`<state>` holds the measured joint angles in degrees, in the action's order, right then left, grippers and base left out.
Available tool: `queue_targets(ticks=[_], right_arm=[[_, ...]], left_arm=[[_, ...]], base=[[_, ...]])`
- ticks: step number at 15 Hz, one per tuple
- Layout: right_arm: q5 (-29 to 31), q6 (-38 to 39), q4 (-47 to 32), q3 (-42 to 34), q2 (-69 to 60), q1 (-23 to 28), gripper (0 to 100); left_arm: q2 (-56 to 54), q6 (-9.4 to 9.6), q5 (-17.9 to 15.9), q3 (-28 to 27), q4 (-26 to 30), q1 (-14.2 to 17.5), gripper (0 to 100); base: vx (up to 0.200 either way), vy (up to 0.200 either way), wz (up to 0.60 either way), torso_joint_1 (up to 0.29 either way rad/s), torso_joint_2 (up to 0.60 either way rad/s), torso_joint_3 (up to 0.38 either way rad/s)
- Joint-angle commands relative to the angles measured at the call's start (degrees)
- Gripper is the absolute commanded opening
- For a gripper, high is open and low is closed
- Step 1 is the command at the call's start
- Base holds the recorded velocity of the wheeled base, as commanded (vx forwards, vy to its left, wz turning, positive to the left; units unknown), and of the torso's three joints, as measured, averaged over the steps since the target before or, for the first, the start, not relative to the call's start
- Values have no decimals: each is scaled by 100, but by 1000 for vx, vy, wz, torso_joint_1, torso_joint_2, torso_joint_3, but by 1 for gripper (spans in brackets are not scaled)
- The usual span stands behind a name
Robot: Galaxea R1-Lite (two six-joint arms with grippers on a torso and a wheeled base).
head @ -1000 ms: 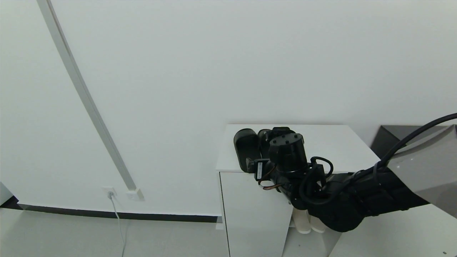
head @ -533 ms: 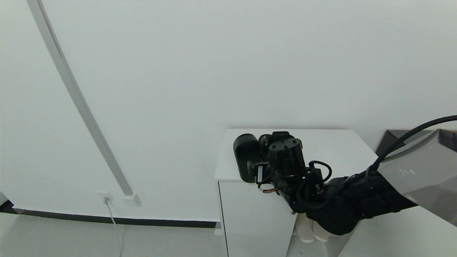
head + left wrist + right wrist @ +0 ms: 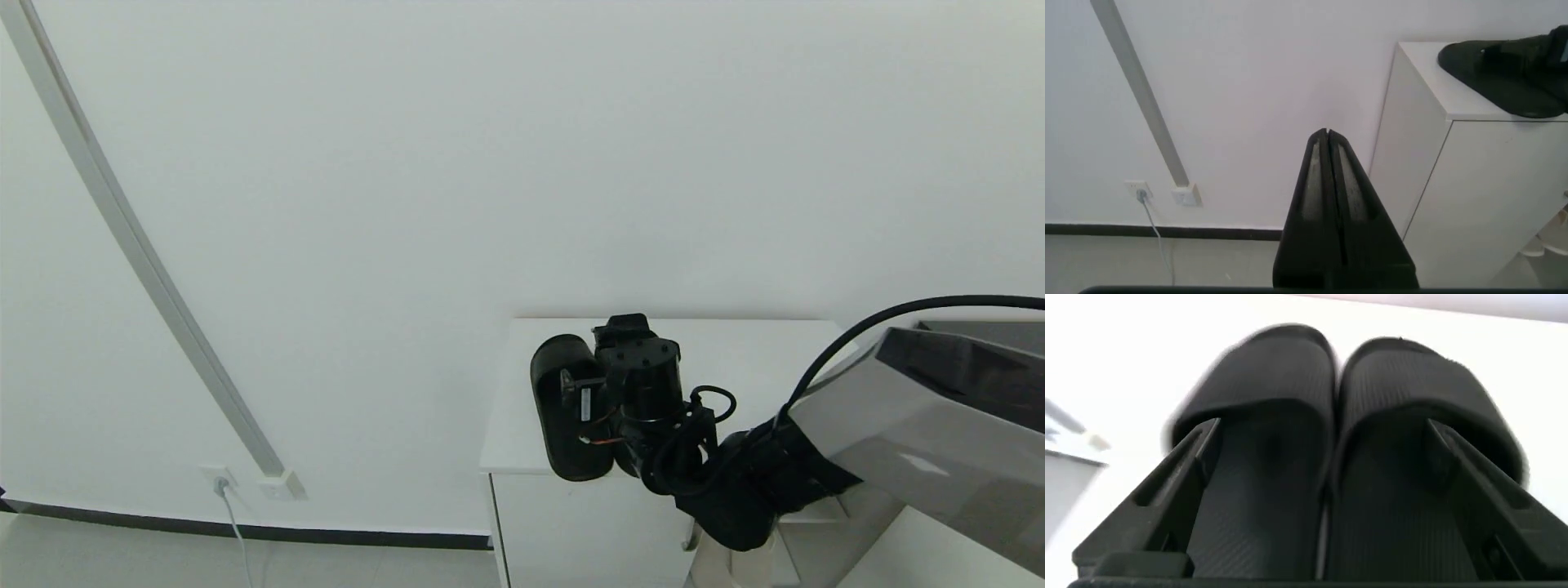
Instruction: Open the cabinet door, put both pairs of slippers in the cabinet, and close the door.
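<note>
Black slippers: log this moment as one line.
black slippers over cabinet top's front edge | right gripper: jaws open around the pair | left gripper: jaws shut, empty, clear of cabinet

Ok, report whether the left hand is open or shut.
Shut: the left hand shows both fingers pressed together, no gap, nothing between them.

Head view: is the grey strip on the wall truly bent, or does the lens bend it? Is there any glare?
Head view: the strip curves; left wrist view: it runs straight, so probably lens distortion. Both: the wall is evenly lit, no glare. Right wrist view: the slippers look dark.
</note>
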<state>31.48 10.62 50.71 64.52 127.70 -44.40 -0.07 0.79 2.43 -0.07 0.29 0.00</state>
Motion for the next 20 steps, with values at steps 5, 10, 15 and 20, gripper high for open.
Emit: queue_targets(ticks=[5, 10, 15, 20], right_arm=[[-45, -86, 70, 781, 774, 318, 100], [-71, -86, -624, 1660, 1073, 467, 100], [-71, -86, -879, 2055, 1240, 467, 100], [-71, -86, -993, 2284, 1425, 467, 100]], left_arm=[[7, 0, 4, -1, -3, 0, 0], [7, 0, 4, -1, -3, 0, 0], [7, 0, 4, -1, -3, 0, 0], [7, 0, 4, -1, -3, 0, 0]], base=[[0, 0, 0, 0, 0, 0], [0, 0, 0, 0, 0, 0], [0, 0, 0, 0, 0, 0], [0, 0, 0, 0, 0, 0]])
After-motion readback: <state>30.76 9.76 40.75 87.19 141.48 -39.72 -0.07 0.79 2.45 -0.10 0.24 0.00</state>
